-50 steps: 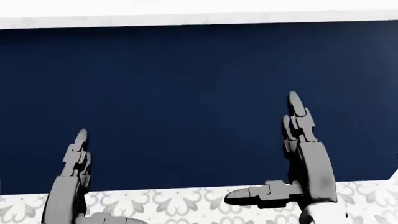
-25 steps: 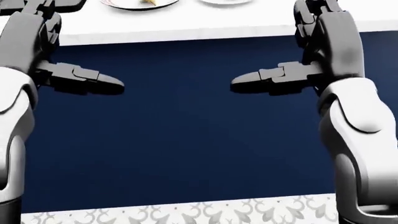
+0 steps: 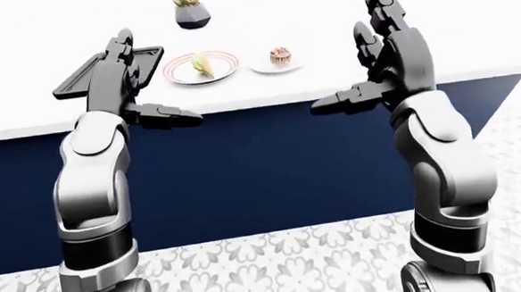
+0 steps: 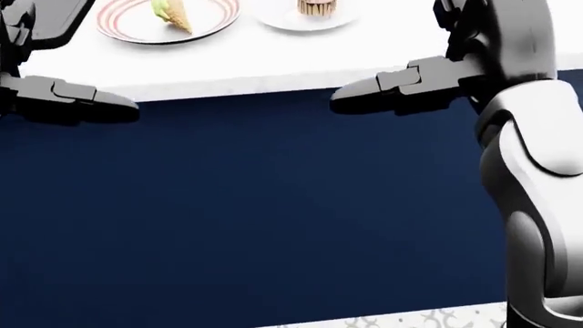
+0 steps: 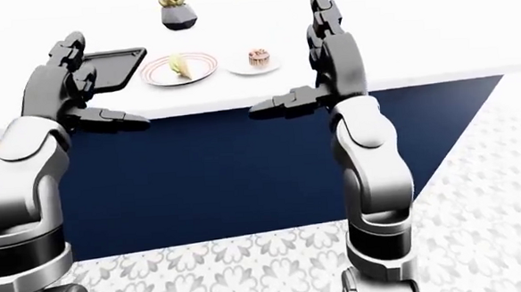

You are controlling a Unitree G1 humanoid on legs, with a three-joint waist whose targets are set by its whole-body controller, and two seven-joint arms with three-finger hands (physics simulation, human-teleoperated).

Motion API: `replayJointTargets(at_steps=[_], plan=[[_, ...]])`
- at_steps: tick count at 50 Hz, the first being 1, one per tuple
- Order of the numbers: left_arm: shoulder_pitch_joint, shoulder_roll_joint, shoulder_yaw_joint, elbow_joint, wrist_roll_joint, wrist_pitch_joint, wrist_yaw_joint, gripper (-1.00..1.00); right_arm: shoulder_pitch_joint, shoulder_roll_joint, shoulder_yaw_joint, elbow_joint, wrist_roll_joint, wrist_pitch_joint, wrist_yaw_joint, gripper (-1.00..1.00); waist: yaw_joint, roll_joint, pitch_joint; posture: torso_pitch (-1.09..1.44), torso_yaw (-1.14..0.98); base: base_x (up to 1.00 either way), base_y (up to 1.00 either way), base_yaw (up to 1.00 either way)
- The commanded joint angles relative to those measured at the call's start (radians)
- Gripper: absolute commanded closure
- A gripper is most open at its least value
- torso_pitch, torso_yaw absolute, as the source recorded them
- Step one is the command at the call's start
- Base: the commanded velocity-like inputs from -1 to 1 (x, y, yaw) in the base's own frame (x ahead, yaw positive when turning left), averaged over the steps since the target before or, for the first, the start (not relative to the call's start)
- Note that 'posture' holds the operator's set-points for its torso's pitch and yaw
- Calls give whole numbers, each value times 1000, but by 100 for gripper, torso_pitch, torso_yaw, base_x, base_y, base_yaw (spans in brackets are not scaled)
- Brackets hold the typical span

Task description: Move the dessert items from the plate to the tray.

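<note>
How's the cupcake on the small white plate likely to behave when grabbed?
The cupcake looks short and broad, standing upright on its small plate, so it probably won't tip easily. Its frosted top likely smears or dents under a hard squeeze. It seems light, and the plate may slide on the smooth white counter if nudged.

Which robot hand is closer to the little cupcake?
Right. The right hand is raised just right of the cupcake. The left hand is farther left, past the striped plate, over the tray.
</note>
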Motion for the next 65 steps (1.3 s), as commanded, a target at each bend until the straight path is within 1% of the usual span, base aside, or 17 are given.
replayJointTargets(at_steps=[1, 6, 8, 17, 22, 23, 26, 32, 35, 36, 38, 44, 50, 58, 62, 63, 65], plan=[[-32, 18, 17, -29, 3, -20, 8, -100, -28, -2, 3, -20, -5, -25, 7, -100, 4, -1, -25, 0, 0, 46, 20, 0], [-31, 23, 17, -29, 4, -21, 8, -100, -20, 1, 5, -18, -18, -33, 19, -100, -3, 59, -64, 0, 0, 42, 32, 0], [-29, 25, 17, -34, 4, -18, 6, -100, -23, 3, 5, -27, -20, -25, 21, -100, 6, 61, -31, 0, 0, 34, 35, 0], [-28, 31, 15, -56, 11, -2, -2, -100, -14, 15, -6, -33, -9, -31, 14, -100, 13, 23, -35, 0, 0, 26, 11, 0], [-40, 38, 14, -73, 23, 21, -15, -100, -13, 7, -6, -44, 6, -23, 7, -100, 10, -58, -38, 0, 0, 14, 0, 0], [-42, 38, 13, -73, 25, 21, -18, -100, -11, 4, -3, -43, 3, -24, 8, -100, 14, -14, -43, 0, 0, 14, 0, 0], [-55, 41, 11, -69, 32, 26, -23, -100, -17, 5, -7, -38, 9, -26, 4, -100, 6, -58, -38, 0, 0, 14, 0, 0], [-46, 35, 10, -65, 41, 15, -32, -100, -20, 5, -8, -39, 17, -26, -1, -100, 7, -13, -33, 0, 0, 14, 0, 0], [-36, 33, 12, -69, 45, 11, -34, -100, -16, 4, -6, -41, 17, -26, -3, -100, 5, 67, -55, 0, 0, 14, 0, 0], [-33, 34, 13, -75, 45, 13, -36, -100, -17, 5, -4, -43, 16, -23, -4, -100, 3, 63, -72, 0, 0, 15, 0, 0], [-28, 33, 16, -82, 47, 14, -36, -100, -18, 6, -4, -50, 18, -17, -4, -100, 11, 55, -48, 0, 0, 14, 0, 0], [-19, 32, 20, -84, 47, 10, -36, -100, -14, 10, -7, -51, 23, -20, -10, -100, 19, 9, -47, 0, 0, 14, 0, 0], [-13, 31, 21, -97, 45, 18, -36, -100, -11, 6, -8, -55, 27, -19, -11, -100, 36, -85, -59, 0, 0, 15, 0, 0], [-16, 30, 17, -100, 50, 21, -37, -100, -3, 2, -5, -57, 26, -26, -8, -100, 16, -27, -28, 0, 0, 18, 0, 0], [-21, 29, 17, -100, 50, 25, -39, -100, -4, 0, -3, -66, 20, -18, -1, -100, 3, 55, -38, 0, 0, 23, 0, 0], [-28, 33, 18, -95, 50, 26, -39, -100, -4, -3, -1, -63, 15, -21, 4, -100, -3, 62, -51, 0, 0, 22, 0, 0], [-30, 33, 16, -94, 51, 26, -40, -100, -3, -2, 0, -64, 10, -20, 8, -100, 6, 58, -32, 0, 0, 22, 0, 0]])
